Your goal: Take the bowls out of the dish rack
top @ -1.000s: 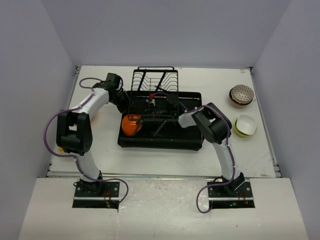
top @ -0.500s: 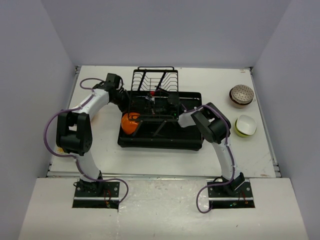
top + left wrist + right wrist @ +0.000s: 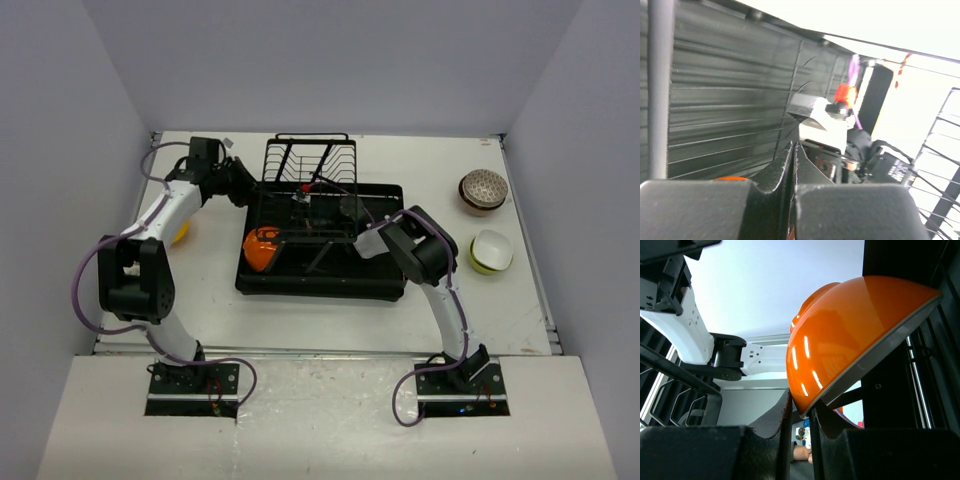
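The right hand is clamped on the lower rim of the orange bowl, a grip only its wrist view shows. From above, that bowl stands on edge at the left end of the dish rack tray. The left hand, fingers pressed together, hangs by the rack's far left corner, arm stretched forward. Tabletop lies between the tray's left edge and a yellow-orange bowl.

A bowl sits in the dish rack, left end. Right of it on the table, the far bowl lies behind the near bowl; a fourth bowl lies left.
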You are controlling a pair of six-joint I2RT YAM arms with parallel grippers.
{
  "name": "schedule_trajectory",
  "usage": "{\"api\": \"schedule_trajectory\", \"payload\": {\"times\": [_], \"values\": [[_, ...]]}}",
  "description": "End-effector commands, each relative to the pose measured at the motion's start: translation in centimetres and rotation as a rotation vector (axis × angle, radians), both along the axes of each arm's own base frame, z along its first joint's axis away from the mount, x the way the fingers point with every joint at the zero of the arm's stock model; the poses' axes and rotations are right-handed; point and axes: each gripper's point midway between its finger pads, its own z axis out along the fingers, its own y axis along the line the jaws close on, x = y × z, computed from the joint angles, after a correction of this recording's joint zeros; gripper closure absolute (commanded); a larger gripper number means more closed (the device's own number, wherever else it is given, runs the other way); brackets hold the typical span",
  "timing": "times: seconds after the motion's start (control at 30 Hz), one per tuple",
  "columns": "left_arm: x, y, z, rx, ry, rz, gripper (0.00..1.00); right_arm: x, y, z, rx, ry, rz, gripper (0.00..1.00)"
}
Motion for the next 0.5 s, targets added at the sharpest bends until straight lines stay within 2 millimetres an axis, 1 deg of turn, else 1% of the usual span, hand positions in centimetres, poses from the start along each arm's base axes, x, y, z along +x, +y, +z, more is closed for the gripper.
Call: {"api": "schedule_trajectory", "payload": {"times": [0.0, 0.13, 0.3, 0.47], "values": [[0.8, 0.2, 3.4, -0.058, -0.111, -0.009, 1.00, -0.7, -1.1, 1.2, 0.099, -0.074, 0.004, 1.00], [0.6, 0.9, 3.2, -0.061, -0.108, 0.004, 1.00, -0.8, -1.7, 2.4, 0.120, -0.097, 0.008, 1.00], [0.5, 1.1, 3.1, -0.066, -0.109, 0.013, 1.00, -0.2, -2.6, 3.1, 0.135, -0.108, -0.013, 1.00], [0.7, 1.4, 3.2, -0.067, -0.115, 0.017, 1.00, -0.4, -3.6, 3.9, 0.142, -0.131, -0.027, 1.00]]}}
